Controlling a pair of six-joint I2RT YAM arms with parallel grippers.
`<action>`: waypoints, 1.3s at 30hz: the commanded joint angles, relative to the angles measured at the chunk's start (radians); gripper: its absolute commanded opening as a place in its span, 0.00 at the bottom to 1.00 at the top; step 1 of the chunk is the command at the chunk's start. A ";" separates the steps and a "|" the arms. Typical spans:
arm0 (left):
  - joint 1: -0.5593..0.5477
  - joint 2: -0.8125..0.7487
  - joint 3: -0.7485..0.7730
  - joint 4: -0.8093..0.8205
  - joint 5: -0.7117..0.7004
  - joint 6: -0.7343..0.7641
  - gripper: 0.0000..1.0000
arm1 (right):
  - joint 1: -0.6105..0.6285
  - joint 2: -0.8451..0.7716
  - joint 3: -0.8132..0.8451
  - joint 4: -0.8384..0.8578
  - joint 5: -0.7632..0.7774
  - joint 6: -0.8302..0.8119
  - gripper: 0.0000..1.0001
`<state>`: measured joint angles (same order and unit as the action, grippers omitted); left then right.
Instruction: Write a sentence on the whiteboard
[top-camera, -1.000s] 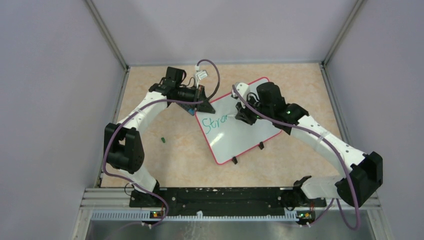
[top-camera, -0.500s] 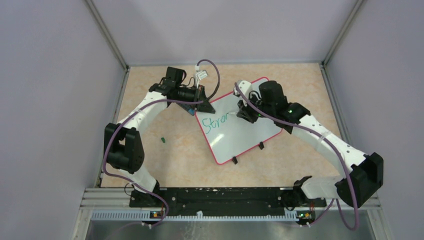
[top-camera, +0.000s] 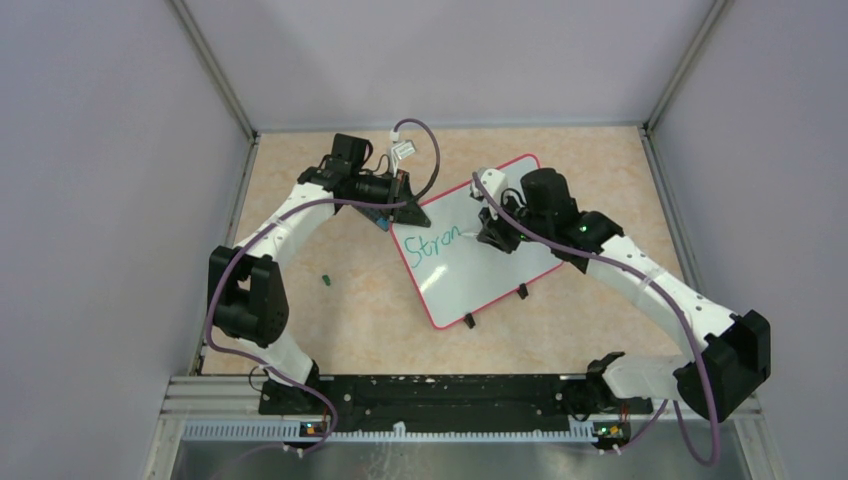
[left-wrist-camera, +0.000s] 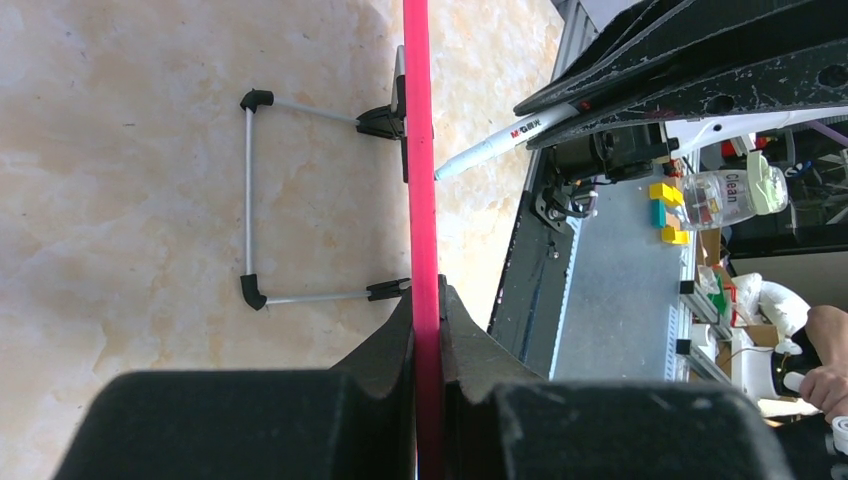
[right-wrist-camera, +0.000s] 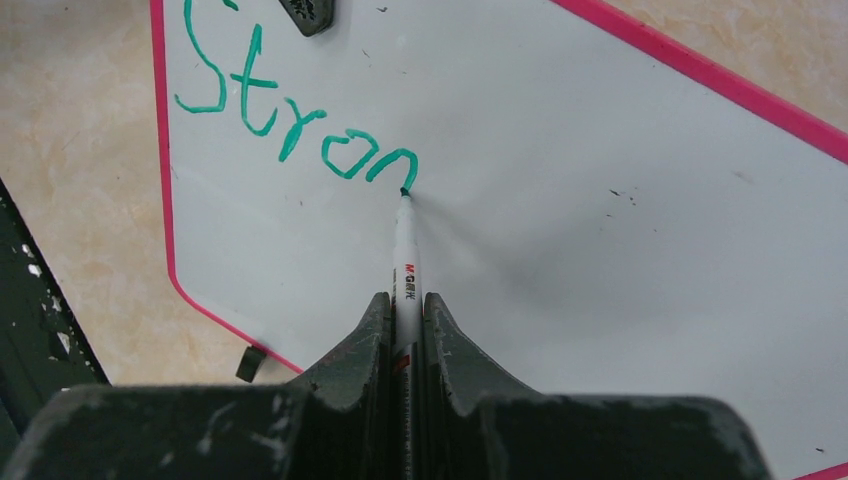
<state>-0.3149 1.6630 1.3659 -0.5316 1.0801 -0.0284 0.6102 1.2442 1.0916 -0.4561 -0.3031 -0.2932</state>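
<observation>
The whiteboard (top-camera: 470, 265) with a red-pink rim stands tilted on the table; green letters "Stron" (right-wrist-camera: 290, 120) are on it. My left gripper (top-camera: 405, 208) is shut on the board's upper-left rim, which shows edge-on as a pink strip (left-wrist-camera: 419, 180) between its jaws. My right gripper (top-camera: 487, 232) is shut on a white marker (right-wrist-camera: 405, 275). The marker's tip touches the board at the end of the "n". The marker also shows in the left wrist view (left-wrist-camera: 505, 137), meeting the board's face.
A small green cap (top-camera: 326, 279) lies on the table left of the board. The board's wire stand with black feet (left-wrist-camera: 250, 195) rests on the table behind it. Grey walls enclose the table on three sides.
My right gripper has moved a little to the right along the board, and the "n" has been added after "Stro". The left arm and the board have not moved.
</observation>
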 joint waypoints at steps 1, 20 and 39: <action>-0.029 0.007 -0.009 0.021 0.069 0.019 0.00 | -0.015 -0.020 0.005 -0.022 -0.013 -0.016 0.00; -0.032 -0.001 -0.013 0.020 0.069 0.043 0.00 | -0.047 -0.011 0.095 0.011 0.042 0.007 0.00; -0.031 0.000 -0.013 0.021 0.069 0.043 0.00 | -0.033 0.044 0.103 0.022 -0.001 -0.001 0.00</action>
<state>-0.3157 1.6630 1.3659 -0.5316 1.0798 -0.0235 0.5716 1.2709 1.1618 -0.4789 -0.2996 -0.2916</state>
